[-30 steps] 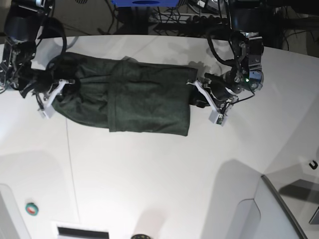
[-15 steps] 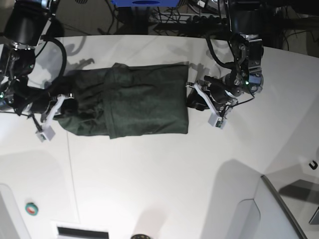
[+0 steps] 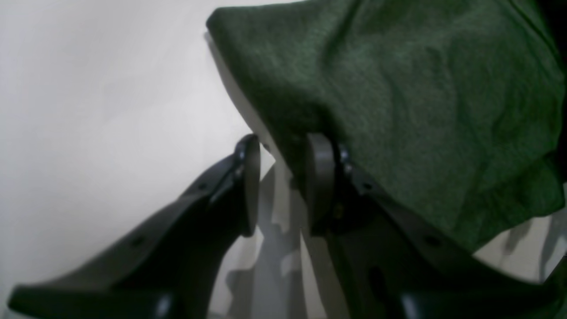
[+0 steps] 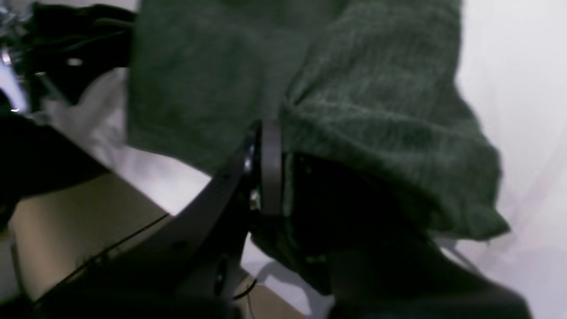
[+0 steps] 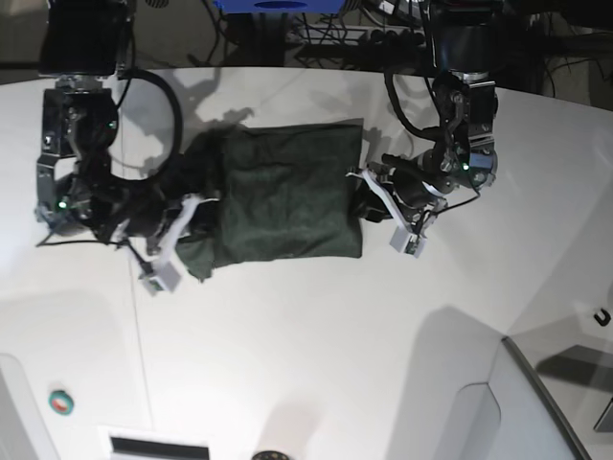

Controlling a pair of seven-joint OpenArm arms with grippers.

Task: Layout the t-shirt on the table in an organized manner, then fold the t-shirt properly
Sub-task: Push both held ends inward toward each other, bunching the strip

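The dark green t-shirt (image 5: 287, 196) lies as a folded band in the middle of the white table (image 5: 316, 355). My right gripper (image 5: 172, 240), on the base view's left, is shut on the shirt's left end, which is bunched and lifted over the band. In the right wrist view the t-shirt (image 4: 376, 110) is pinched at the gripper (image 4: 285, 177). My left gripper (image 5: 381, 209) sits at the shirt's right edge. In its wrist view the gripper (image 3: 277, 181) stands open. The t-shirt (image 3: 398, 88) lies behind one finger, with the shirt's edge and table showing in the gap.
The table's curved back edge runs behind the shirt, with cables and a blue object (image 5: 278, 5) beyond it. A round green-and-red button (image 5: 60, 402) sits at the front left. A grey panel (image 5: 541, 402) fills the front right corner, with a small black hook (image 5: 601, 316) near it.
My right gripper has carried the shirt's left end rightward and toward the front, so the band is now shorter. My left gripper has shifted slightly left at the right edge.
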